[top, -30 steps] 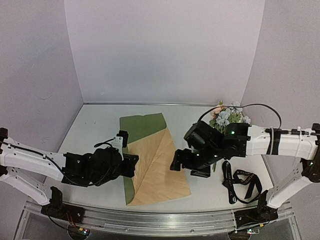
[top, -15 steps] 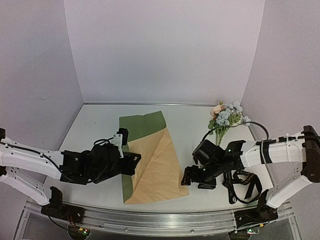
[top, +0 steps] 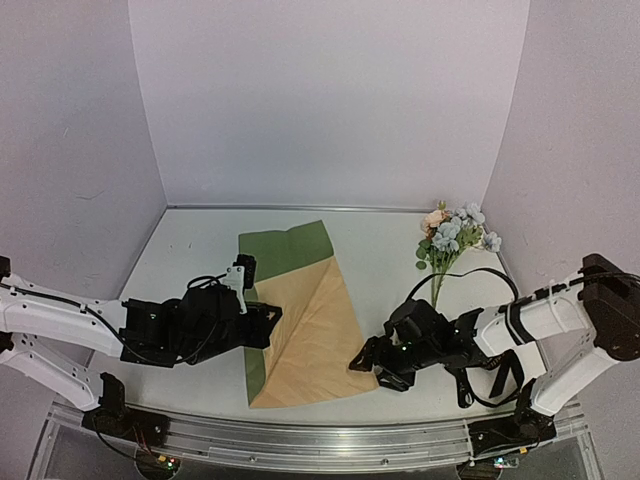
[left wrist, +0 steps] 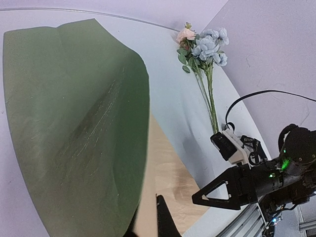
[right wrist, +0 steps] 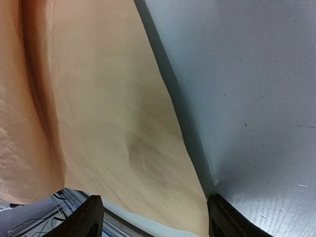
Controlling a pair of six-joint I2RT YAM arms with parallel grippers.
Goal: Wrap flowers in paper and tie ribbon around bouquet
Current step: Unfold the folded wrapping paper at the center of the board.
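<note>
The paper (top: 310, 330) lies folded on the table, tan face up with the olive-green face (top: 285, 250) showing at the back. My left gripper (top: 266, 326) is shut on its left edge. In the left wrist view the green face (left wrist: 74, 123) arches up from that gripper (left wrist: 145, 227). My right gripper (top: 366, 362) stands open, low at the paper's near right corner. In the right wrist view that tan corner (right wrist: 148, 163) lies between its fingers (right wrist: 91, 217). The flowers (top: 450, 235) lie at the back right, stems toward me. The black ribbon (top: 487, 363) lies partly under my right arm.
The white walls close in the table at the back and on both sides. The metal rail (top: 320, 440) runs along the near edge. A black cable (top: 470, 272) loops from my right arm near the flower stems.
My right arm has swung down and toward me, from above the paper's right edge to its near right corner, and its jaws have narrowed a little. The left gripper has barely moved.
</note>
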